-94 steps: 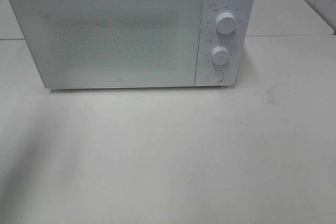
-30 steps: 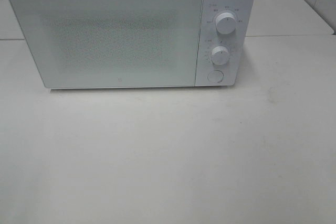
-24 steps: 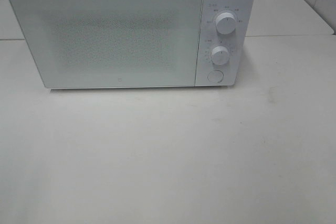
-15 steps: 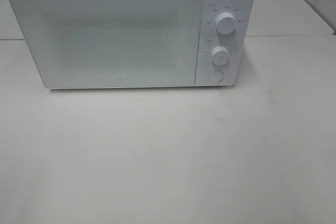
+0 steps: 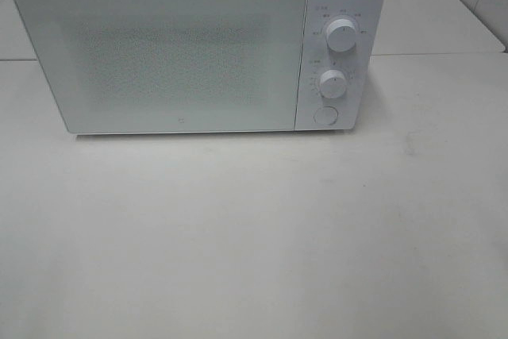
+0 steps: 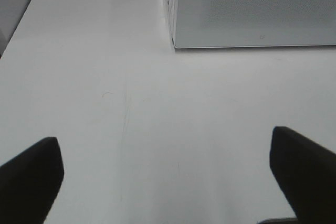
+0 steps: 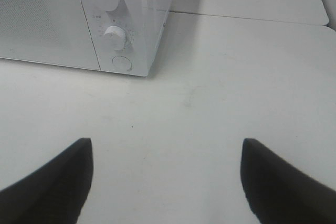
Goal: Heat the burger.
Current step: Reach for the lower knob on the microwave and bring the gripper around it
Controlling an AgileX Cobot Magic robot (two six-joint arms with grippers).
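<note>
The burger is in no view, perhaps behind the shut microwave (image 5: 198, 49) at the bench's far edge; left tool (image 6: 164, 145) and right tool (image 7: 167, 145) stand wide and empty, so the step in hand is likely door opening, which calls for pressing the button (image 5: 324, 115).

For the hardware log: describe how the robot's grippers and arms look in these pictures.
Only finger ends show. The left gripper has two plain black, matte fingers with blunt, slanted ends. The right gripper has the same black wedge-shaped fingers. No cables, markings or arm links appear; the high view shows no arm.
</note>
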